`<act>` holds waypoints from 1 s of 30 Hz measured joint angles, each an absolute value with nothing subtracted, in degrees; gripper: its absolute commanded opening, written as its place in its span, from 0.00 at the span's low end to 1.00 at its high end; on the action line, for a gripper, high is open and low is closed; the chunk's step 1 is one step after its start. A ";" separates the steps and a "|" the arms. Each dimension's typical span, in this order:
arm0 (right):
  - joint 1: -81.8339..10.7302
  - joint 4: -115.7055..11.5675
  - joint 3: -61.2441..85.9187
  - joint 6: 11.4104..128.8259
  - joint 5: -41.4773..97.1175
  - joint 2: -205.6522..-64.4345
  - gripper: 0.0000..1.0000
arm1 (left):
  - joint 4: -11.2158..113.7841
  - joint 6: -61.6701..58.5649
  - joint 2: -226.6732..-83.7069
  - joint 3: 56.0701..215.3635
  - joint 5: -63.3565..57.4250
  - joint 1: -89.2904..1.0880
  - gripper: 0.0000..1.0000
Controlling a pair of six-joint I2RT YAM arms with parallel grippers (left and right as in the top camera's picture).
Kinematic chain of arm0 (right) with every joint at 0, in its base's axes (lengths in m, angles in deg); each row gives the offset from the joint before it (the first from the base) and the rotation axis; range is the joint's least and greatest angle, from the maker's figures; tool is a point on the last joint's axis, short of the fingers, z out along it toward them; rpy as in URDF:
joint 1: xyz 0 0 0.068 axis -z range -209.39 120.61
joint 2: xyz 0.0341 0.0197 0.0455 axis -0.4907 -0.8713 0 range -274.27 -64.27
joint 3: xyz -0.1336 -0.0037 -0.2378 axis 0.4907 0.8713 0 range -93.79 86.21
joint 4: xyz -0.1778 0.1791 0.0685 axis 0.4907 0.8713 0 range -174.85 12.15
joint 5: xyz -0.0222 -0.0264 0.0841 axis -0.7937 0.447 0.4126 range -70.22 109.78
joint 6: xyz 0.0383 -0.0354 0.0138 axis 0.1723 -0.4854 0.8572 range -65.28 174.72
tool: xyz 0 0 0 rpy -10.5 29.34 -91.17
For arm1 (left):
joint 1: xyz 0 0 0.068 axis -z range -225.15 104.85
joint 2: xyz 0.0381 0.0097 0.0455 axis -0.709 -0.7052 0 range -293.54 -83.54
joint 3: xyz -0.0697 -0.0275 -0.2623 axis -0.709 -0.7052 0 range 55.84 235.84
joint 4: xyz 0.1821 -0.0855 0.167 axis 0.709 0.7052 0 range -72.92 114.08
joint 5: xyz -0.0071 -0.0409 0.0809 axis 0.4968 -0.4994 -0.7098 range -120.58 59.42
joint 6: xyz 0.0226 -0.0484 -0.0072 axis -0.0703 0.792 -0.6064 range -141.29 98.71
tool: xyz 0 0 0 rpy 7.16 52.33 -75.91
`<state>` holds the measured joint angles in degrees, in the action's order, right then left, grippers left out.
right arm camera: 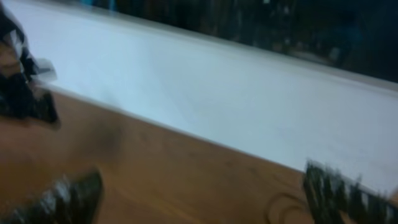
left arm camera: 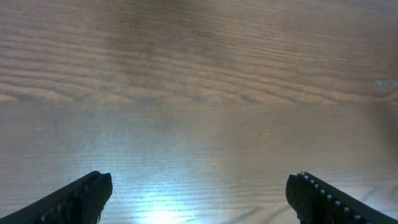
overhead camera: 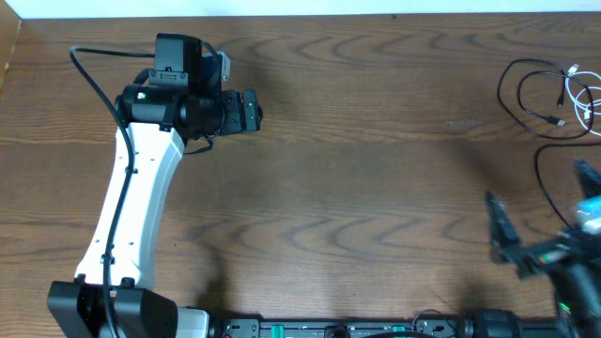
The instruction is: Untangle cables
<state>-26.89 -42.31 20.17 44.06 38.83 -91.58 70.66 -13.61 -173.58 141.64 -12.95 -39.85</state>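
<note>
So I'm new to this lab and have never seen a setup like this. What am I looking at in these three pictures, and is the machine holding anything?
These are two robot arms at a wooden table. The overhead picture looks straight down. The white arm is the robot's left one, ending in its left tool. The right tool shows at the lower right edge.

The other two pictures come from cameras on the wrists. The left wrist view shows the left tool's two dark fingers spread wide over bare wood. The right wrist view is blurred by motion; its fingers also stand wide apart.

At the table's far right lie the cables: a thin black cable looped together with a white cable.

Neither tool holds anything.
</note>
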 measured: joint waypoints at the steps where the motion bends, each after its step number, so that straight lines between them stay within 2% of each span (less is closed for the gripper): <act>1: -27.65 -44.45 23.47 43.87 38.80 -90.58 0.99 | 70.73 -13.61 -173.58 141.64 -12.91 -39.85 0.95; 6: -32.35 -63.75 46.84 43.45 37.67 -83.73 0.99 | 70.73 -13.61 -173.60 141.64 -12.91 -39.85 0.95; 13: -38.12 -82.16 69.42 43.41 33.91 -73.81 0.99 | 70.68 -13.61 -173.63 141.64 -12.93 -39.85 0.95; 19: -39.39 -84.19 80.10 44.44 30.37 -65.55 0.99 | 70.70 -13.61 -173.67 141.64 -12.93 -39.85 0.95; 30: -39.39 -81.28 85.72 45.88 27.85 -65.11 0.99 | 70.70 -13.61 -173.67 141.64 -12.93 -39.85 0.95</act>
